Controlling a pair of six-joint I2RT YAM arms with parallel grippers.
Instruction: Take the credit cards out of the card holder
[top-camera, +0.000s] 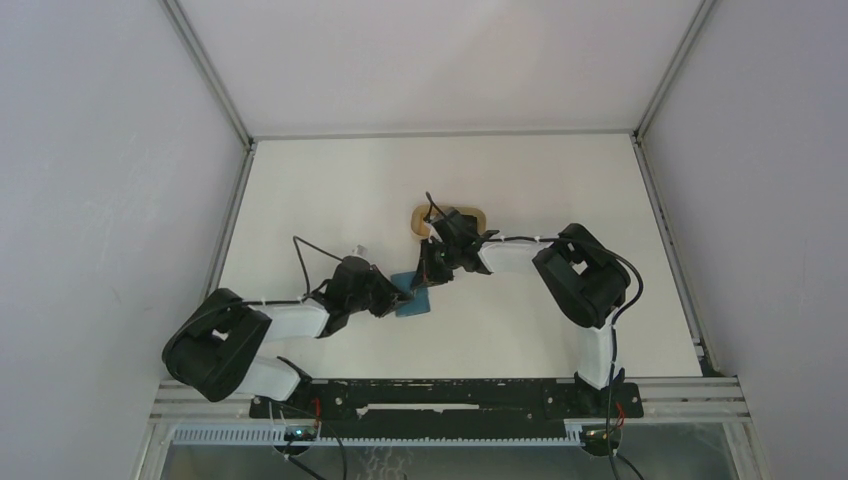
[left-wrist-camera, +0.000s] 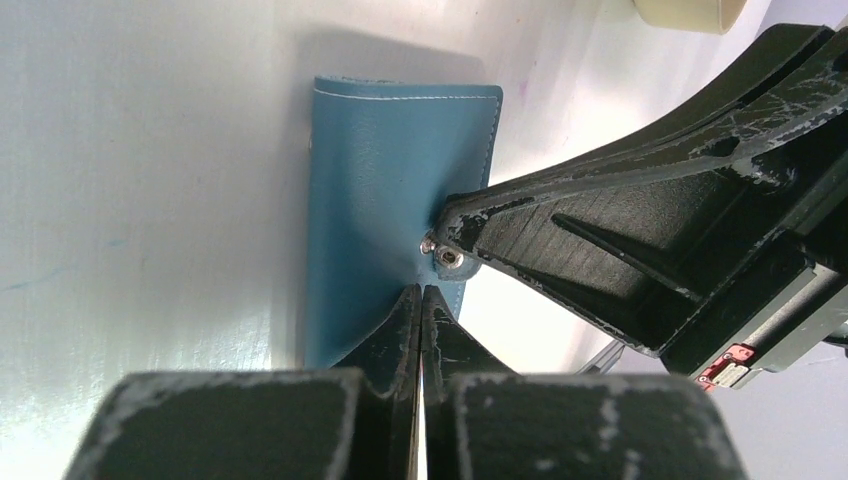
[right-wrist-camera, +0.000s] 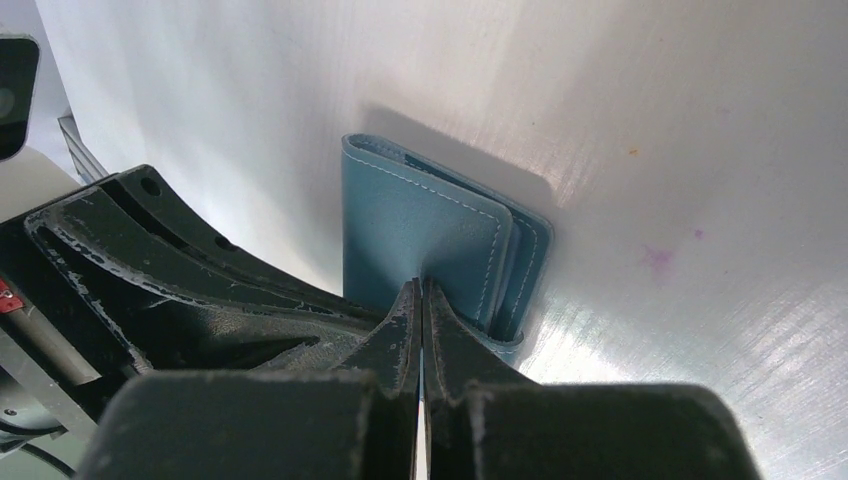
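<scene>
The teal-blue card holder (top-camera: 412, 300) lies folded on the white table between my two grippers. In the left wrist view the card holder (left-wrist-camera: 385, 180) shows its outer cover, with the snap tab (left-wrist-camera: 450, 258) at its right edge. My left gripper (left-wrist-camera: 421, 290) is shut, its tips on the holder's near edge. My right gripper (right-wrist-camera: 421, 285) is shut on the holder's (right-wrist-camera: 420, 225) cover edge, by the tab. Its fingers (left-wrist-camera: 600, 230) reach in from the right in the left wrist view. The holder's layers show at its right side. The credit cards are hidden.
A beige oval tray (top-camera: 478, 215) sits just behind the right wrist, partly covered by it; its rim also shows in the left wrist view (left-wrist-camera: 680, 10). The grey enclosure walls (top-camera: 120, 200) stand on both sides and behind.
</scene>
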